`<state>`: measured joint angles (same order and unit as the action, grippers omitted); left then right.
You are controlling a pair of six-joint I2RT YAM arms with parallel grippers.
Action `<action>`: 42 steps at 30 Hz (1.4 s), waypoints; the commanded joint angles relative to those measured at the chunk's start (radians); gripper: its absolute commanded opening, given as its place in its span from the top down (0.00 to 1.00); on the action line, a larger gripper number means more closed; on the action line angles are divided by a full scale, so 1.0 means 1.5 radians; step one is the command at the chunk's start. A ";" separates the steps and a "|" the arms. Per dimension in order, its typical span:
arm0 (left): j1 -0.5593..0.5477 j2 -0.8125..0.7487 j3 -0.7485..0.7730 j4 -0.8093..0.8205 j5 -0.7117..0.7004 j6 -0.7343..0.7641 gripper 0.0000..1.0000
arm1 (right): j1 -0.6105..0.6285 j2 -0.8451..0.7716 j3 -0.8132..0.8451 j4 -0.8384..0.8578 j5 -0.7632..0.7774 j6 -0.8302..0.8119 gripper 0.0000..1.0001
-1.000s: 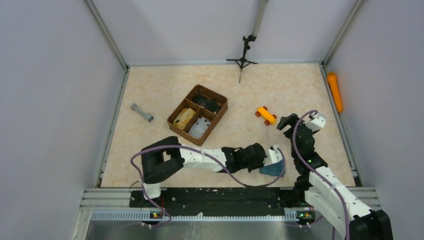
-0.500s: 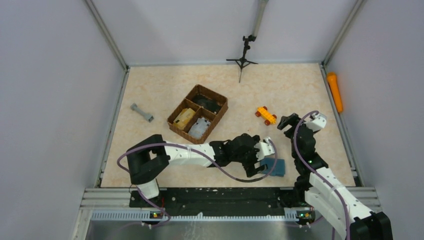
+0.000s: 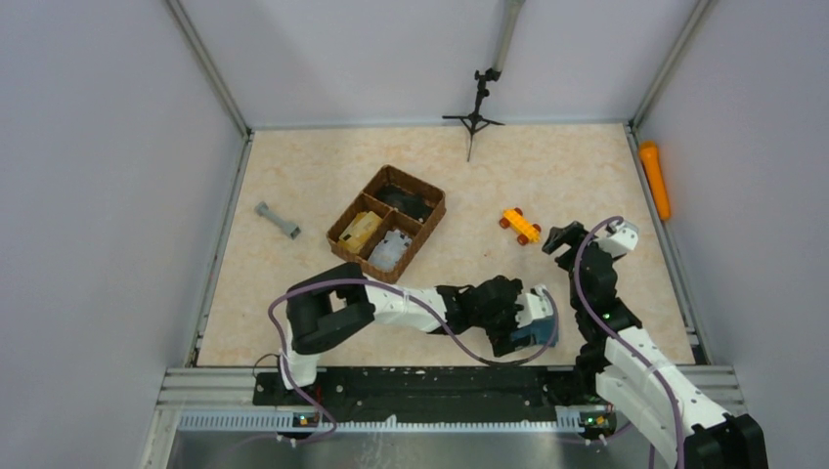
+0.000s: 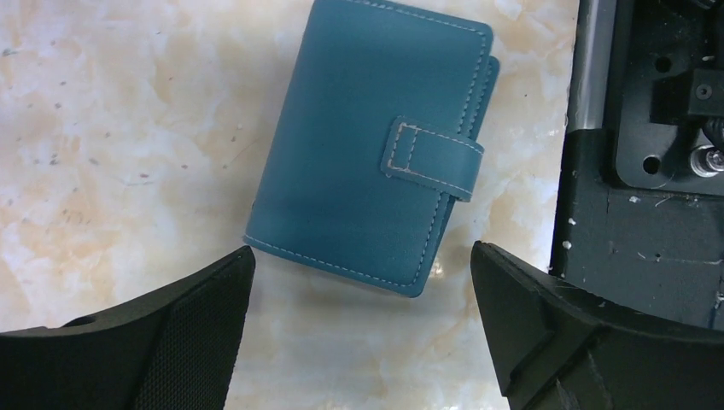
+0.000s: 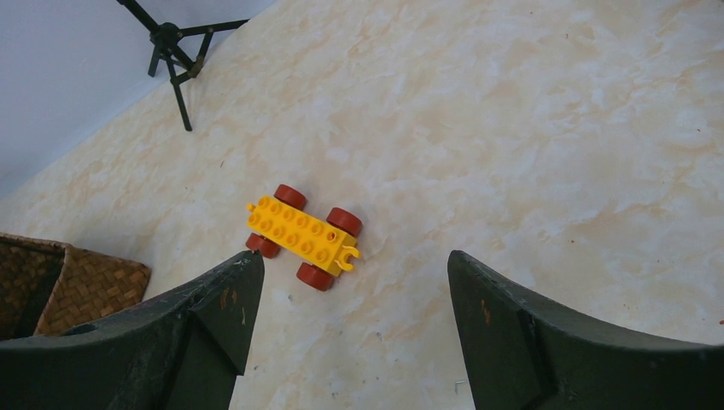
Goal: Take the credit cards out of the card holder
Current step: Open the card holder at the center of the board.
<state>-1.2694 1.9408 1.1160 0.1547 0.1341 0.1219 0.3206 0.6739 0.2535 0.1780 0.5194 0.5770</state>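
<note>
Beige marbled worktop (image 3: 547,176), walled in pale grey on three sides, carries two robot arms bolted at its near edge. At that near edge, right of centre and just beside the black mounting rail (image 4: 636,205), the teal card holder (image 4: 376,154) lies flat and closed, its strap tab folded over the front. Directly above it hangs the left hand (image 4: 360,256), spread wide and gripping nothing; the wrist camera shows a black finger on either side of the card holder, neither one touching it. Further back on the right, the right hand (image 5: 352,256) is also open and empty, poised over bare worktop with a yellow toy car (image 5: 303,235) on red wheels close ahead of its fingers. Well apart, left of centre, sits a brown woven basket (image 3: 387,223) with three filled compartments, while a small black tripod (image 3: 475,112) stands at the far wall
</note>
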 commanded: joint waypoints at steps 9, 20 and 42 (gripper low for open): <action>-0.011 0.109 0.204 -0.263 -0.044 0.065 0.14 | 0.002 -0.011 -0.003 0.018 0.008 -0.005 0.20; 0.006 0.089 0.194 -0.285 -0.180 0.038 0.51 | 0.003 -0.014 0.000 0.010 0.014 -0.003 0.21; 0.107 -0.058 0.068 -0.182 -0.017 -0.076 0.72 | 0.003 -0.051 0.046 -0.219 0.013 0.109 0.21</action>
<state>-1.1664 1.9385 1.2449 -0.2096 0.0170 0.0841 0.3206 0.6315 0.2478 0.0673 0.5587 0.6281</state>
